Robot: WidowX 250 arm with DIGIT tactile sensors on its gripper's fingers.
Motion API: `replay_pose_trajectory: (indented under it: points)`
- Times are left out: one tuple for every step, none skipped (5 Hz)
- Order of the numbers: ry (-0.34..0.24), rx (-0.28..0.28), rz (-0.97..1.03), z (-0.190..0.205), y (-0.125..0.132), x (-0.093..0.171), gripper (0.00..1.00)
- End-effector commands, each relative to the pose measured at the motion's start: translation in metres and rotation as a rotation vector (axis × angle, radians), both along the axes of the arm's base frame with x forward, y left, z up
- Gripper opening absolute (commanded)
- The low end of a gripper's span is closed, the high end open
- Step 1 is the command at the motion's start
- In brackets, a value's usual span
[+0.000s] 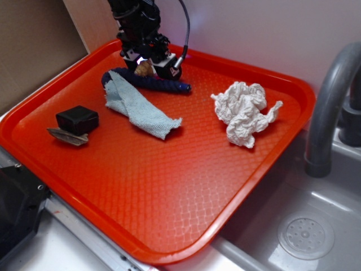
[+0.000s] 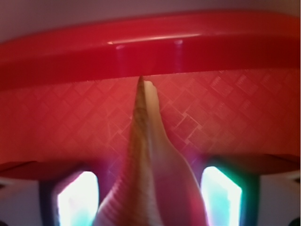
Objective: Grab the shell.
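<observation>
The shell [image 1: 145, 68] sits at the far edge of the red tray [image 1: 169, 226], its tan whorl showing between the fingers of the gripper [image 1: 148, 66], just behind the blue rope [image 1: 152, 83]. In the wrist view the shell [image 2: 146, 179] fills the centre, ribbed body low and close, its long thin point running straight away from the camera toward the tray's far rim [image 2: 150, 47]. The long axis thus lies along the claw's line of sight, with a lit finger pad [image 2: 77, 197] on either side, so the jaws straddle the body across its width. They look narrowed about the shell, yet actual contact cannot be made out: the pads are glare-washed and the lower whorl is cut off by the frame. Whether the shell rests on the tray or is lifted clear is also uncertain. Nearer the camera lie a blue cloth [image 1: 138, 107], a black block [image 1: 77, 119] beside a grey sliver [image 1: 67, 136], and crumpled white paper [image 1: 243, 112].
</observation>
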State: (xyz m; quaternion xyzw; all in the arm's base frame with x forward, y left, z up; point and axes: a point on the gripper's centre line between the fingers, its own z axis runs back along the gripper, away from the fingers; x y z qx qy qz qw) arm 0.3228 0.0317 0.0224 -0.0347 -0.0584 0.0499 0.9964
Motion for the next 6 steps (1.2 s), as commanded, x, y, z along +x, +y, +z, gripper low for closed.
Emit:
replay_pose_trajectory:
  points:
    - [0.041, 0.053, 0.001, 0.040, -0.001, -0.015, 0.00]
    - [0.103, 0.041, 0.042, 0.081, -0.006, -0.027, 0.00]
    - [0.090, 0.040, 0.068, 0.120, -0.021, -0.049, 0.00]
    - [0.092, -0.016, 0.055, 0.152, -0.042, -0.082, 0.00]
    - [0.061, -0.113, 0.055, 0.171, -0.051, -0.103, 0.00]
    - [0.093, -0.123, 0.107, 0.169, -0.045, -0.106, 0.00]
